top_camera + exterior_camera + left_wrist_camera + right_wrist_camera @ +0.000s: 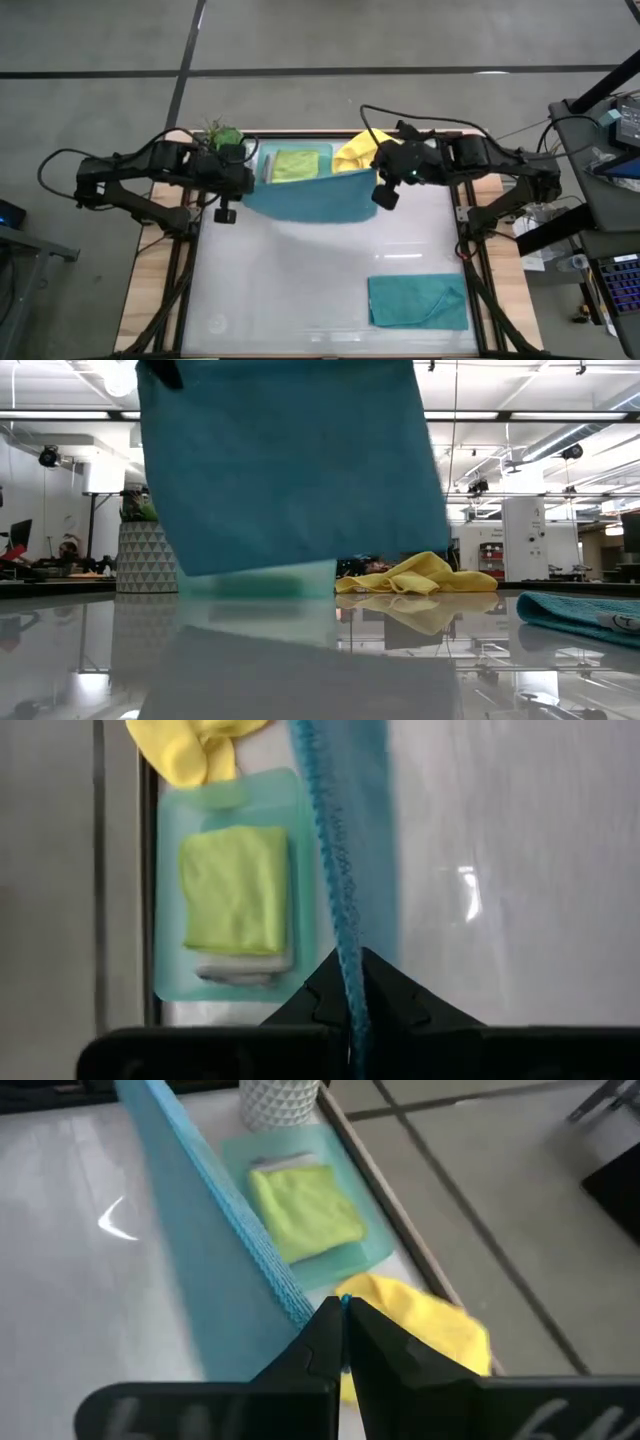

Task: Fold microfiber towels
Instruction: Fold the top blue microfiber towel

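A teal towel (305, 198) hangs spread between my two grippers over the far half of the table; its lower edge (260, 568) is clear of the tabletop. My left gripper (225, 213) is shut on the towel's left upper corner and my right gripper (386, 196) on its right upper corner. Behind it, a lime green towel (295, 164) lies folded on a grey towel (240, 968) in the mint tray (322, 152). A yellow towel (355, 150) lies crumpled beside the tray. A second teal towel (418, 300) lies folded near the right front. My left gripper pinches the teal towel's stitched upper edge at its corner (347, 958) between its two fingers, slanting down from the table's left. The edge runs straight off toward the other gripper and the cloth hangs below, lifted clear. My right gripper pinches the same stitched edge at the opposite corner (318, 1308) between its two fingers, slanting down from the table's right. The edge stretches away from it in a straight line and the towel hangs below it, off the table.
A small potted plant (224, 134) in a white patterned pot (146, 558) stands at the far left corner, next to the tray. The glossy tabletop (290, 290) has free room in the middle and at the near left. Cables and frames lie beyond both side edges.
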`<control>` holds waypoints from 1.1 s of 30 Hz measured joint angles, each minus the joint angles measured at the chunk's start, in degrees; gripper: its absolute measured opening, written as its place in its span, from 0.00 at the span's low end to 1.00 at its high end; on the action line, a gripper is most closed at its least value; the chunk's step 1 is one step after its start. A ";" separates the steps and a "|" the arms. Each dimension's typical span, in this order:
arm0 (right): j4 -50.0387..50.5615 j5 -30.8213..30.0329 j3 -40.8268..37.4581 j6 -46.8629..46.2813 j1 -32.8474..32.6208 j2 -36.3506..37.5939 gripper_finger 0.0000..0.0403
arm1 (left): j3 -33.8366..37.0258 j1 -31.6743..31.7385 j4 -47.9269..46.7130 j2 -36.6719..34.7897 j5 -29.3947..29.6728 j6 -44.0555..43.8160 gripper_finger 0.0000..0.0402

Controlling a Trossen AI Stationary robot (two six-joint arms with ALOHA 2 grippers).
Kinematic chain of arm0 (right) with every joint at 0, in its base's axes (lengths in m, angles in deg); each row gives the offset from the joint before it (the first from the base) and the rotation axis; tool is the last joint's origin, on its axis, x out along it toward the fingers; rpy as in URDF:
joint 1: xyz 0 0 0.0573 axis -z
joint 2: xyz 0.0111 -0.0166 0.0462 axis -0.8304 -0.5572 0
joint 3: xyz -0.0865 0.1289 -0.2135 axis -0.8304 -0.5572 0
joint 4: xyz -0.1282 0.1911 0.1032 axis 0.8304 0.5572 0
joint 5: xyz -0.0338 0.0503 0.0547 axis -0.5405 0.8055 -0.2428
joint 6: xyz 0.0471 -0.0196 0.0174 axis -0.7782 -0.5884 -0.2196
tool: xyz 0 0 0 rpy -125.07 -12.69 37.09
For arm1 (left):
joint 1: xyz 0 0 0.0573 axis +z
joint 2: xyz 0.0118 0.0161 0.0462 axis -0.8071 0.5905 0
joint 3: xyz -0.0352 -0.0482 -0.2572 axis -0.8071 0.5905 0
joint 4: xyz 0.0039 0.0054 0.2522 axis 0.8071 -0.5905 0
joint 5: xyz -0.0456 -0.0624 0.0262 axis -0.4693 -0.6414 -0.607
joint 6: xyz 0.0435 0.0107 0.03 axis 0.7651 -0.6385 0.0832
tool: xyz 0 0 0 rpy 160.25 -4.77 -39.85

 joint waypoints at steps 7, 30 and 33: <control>-0.48 5.06 -8.40 -7.92 -4.60 0.00 0.02 | 6.66 -3.20 0.99 -0.07 -1.71 -10.48 0.00; -45.11 32.34 -49.32 -36.40 -17.91 0.00 0.02 | 35.60 -25.99 47.90 14.50 -21.57 -37.42 0.00; -44.87 31.14 -50.74 -37.51 -15.73 0.00 0.02 | 35.60 -25.14 46.34 15.26 -22.12 -35.51 0.00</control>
